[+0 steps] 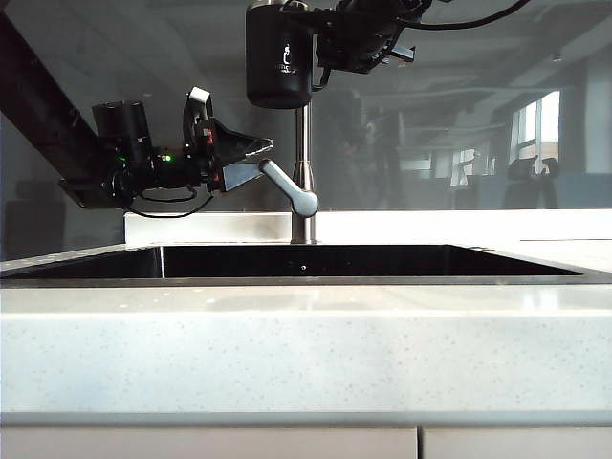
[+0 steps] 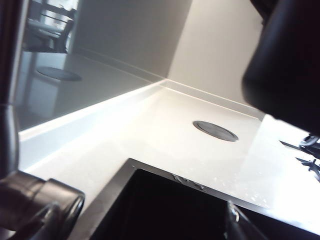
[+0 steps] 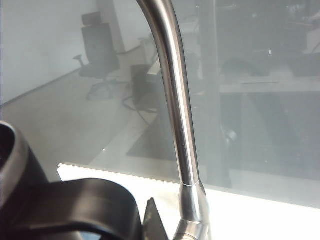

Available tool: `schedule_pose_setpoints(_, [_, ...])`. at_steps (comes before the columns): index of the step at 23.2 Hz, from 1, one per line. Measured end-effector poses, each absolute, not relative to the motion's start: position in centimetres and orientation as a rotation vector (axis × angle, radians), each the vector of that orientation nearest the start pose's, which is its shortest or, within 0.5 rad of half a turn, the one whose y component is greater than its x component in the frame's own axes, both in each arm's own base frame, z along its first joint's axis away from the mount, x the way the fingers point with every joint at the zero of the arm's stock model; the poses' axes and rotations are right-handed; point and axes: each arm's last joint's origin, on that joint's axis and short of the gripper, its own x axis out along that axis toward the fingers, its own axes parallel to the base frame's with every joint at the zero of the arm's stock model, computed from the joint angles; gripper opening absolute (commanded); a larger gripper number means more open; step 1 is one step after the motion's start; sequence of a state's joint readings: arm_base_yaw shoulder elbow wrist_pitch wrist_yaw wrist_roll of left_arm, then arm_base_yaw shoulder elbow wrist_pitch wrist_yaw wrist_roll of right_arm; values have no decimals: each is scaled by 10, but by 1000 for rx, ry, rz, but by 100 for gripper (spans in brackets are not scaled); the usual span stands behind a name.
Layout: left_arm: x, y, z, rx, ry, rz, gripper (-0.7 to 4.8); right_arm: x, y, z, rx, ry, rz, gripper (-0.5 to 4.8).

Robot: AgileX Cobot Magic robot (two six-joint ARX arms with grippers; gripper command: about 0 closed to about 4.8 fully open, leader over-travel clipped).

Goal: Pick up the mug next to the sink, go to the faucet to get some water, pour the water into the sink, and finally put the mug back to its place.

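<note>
Exterior view, items listed left to right, all placed against the faucet [image 1: 304,182].

Left pincer [image 1: 251,161]: left of the faucet stem, level with the lever handle [image 1: 290,187]. Its fingers spread wide around the lever's outer end; whether they touch it cannot be told. It holds nothing.

Mug [image 1: 279,55]: matte black, white logo, hanging upright just left of the faucet's upper stem, high above the sink [image 1: 306,261]. Judged rigid, moderately light and heavier once filled; the smooth wall looks slippery, so the handle is the safer hold. A knock against the steel stem could chip it.

Right pincer [image 1: 320,50]: right of the mug, beside the faucet's top, clamped shut on the mug's handle side. The mug sits directly against this pincer, carried off its left end.

Sink: dark basin set in the speckled white table [image 1: 306,344], directly below the faucet.
</note>
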State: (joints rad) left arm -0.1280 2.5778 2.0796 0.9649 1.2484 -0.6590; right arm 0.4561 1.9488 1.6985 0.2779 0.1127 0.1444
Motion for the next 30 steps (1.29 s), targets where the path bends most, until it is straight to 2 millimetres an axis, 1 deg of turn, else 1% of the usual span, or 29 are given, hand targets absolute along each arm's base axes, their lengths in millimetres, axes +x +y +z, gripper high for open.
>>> schedule_pose_setpoints(5, [547,-98,215,-269,41,-1436,425,420,202,349,151,-2,345,-5])
schedule_pose_setpoints(9, [548,-99,215,-233,-17,-1405,425,420,203,349,149,-2,345,-5])
schedule_pose_setpoints(14, [551,-99,216,-195,-121,-1289,425,420,203,348,146,5,345,-5])
schedule_pose_setpoints(16, [553,-98,215,-187,-137,-1243,425,420,203,348,145,6,344,-5])
schedule_pose_setpoints(22, [559,-98,206,-201,-85,-1147,425,420,203,348,145,6,344,-5])
schedule_pose_setpoints(30, [560,-98,204,-186,-77,-1134,425,420,202,348,144,7,344,-5])
